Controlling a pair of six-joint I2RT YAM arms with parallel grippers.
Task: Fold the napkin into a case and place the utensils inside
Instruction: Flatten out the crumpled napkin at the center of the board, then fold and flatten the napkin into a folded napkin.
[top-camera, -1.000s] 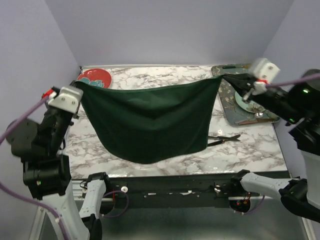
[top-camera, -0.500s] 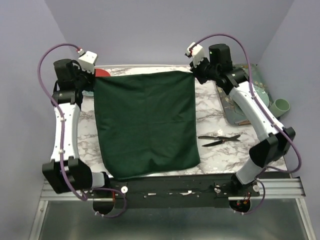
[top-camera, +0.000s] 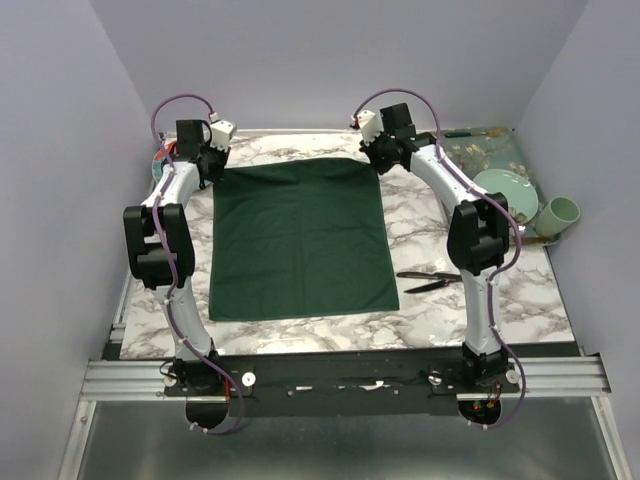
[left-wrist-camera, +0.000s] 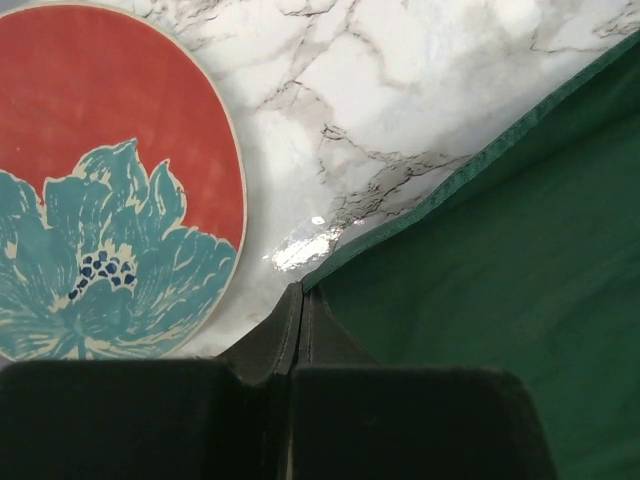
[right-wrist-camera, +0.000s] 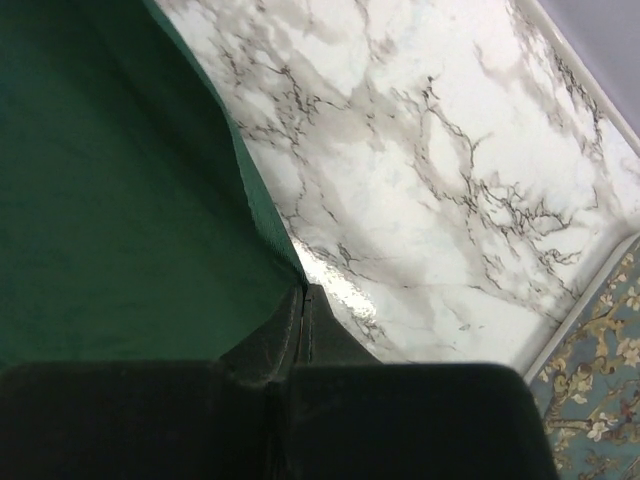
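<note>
Lowered since half a second ago, the napkin (top-camera: 300, 240) now lies with its near part on the marble table (top-camera: 420, 225), its far edge still held up from it, and both arms have folded down toward its far corners. The left gripper (left-wrist-camera: 300, 300) is fully closed, its tips pinching the far left corner of the cloth above the marble. The right gripper (right-wrist-camera: 303, 295) is closed the same way on the far right corner.

At the far right, the teal floral tray (top-camera: 470, 150) carries a pale green plate (top-camera: 497, 190), and a pale green cup (top-camera: 562, 212) stands at its near right end. A red plate (left-wrist-camera: 100, 150) with a teal flower sits just beyond the left corner, apart from the cloth's hem.

The utensils (top-camera: 438, 280) lie crossed on bare marble just right of the napkin's near right corner, not touching it. A broad strip of marble runs between the napkin's right edge and the tray. The napkin's near edge stops a little short of the table's front edge, and its left edge lies close beside the left arm.
</note>
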